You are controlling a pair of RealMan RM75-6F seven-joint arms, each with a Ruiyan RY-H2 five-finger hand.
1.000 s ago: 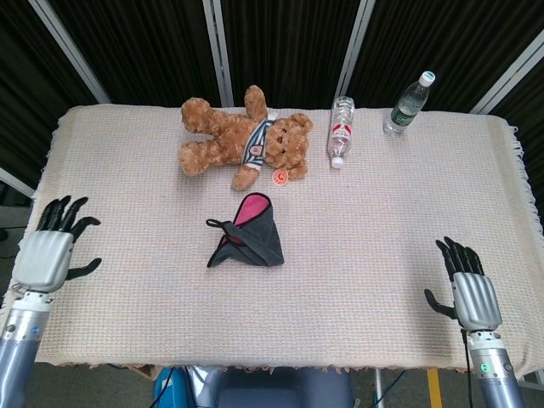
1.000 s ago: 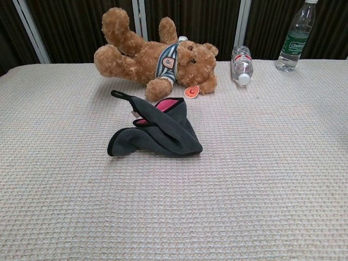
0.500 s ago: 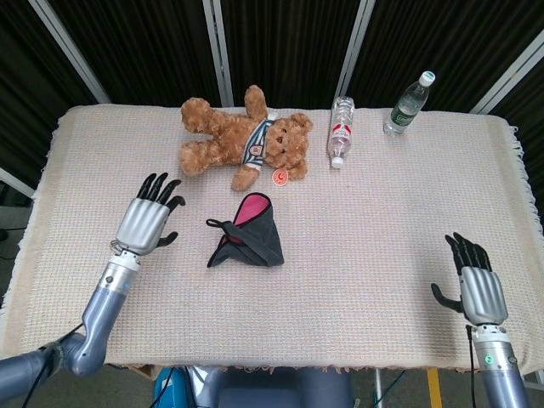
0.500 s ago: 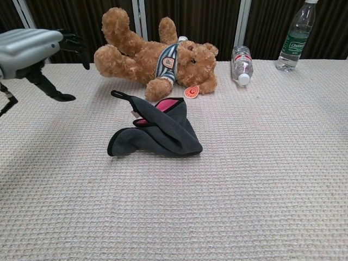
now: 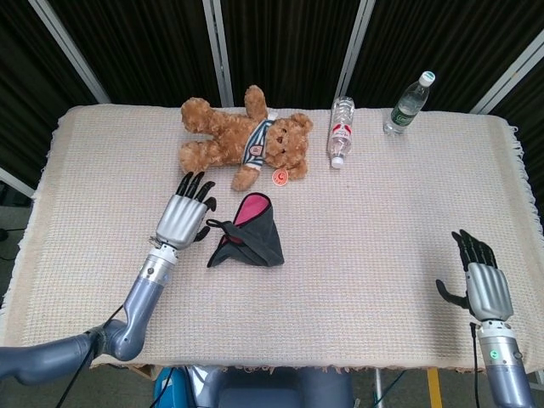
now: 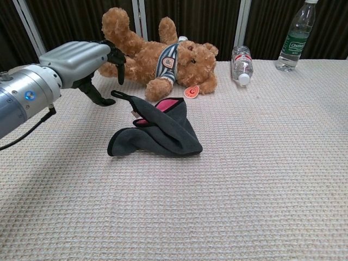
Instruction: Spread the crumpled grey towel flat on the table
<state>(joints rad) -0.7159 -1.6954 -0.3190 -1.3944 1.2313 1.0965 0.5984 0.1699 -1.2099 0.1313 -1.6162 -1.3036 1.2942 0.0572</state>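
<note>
- The grey towel lies bunched in a peaked heap near the middle of the desk, its pink inner face showing at the top fold; nothing of it is spread yet.
- A thin black loop sticks out from the towel's left side, a likely first thing to catch, which may be why the left hand is aimed there.
- The left hand hovers just left of the towel, fingers apart and grasping nothing, the thumb close to the loop but seemingly not touching it.
- The right hand is well to the right of the towel, at the desk's near edge, released and empty, probably waiting to take an opposite corner.
- A teddy bear lies just beyond the towel, so spreading room looks tighter on that side.
- Two water bottles, one lying and one upright, sit beyond and right of the towel, well apart from it.
</note>
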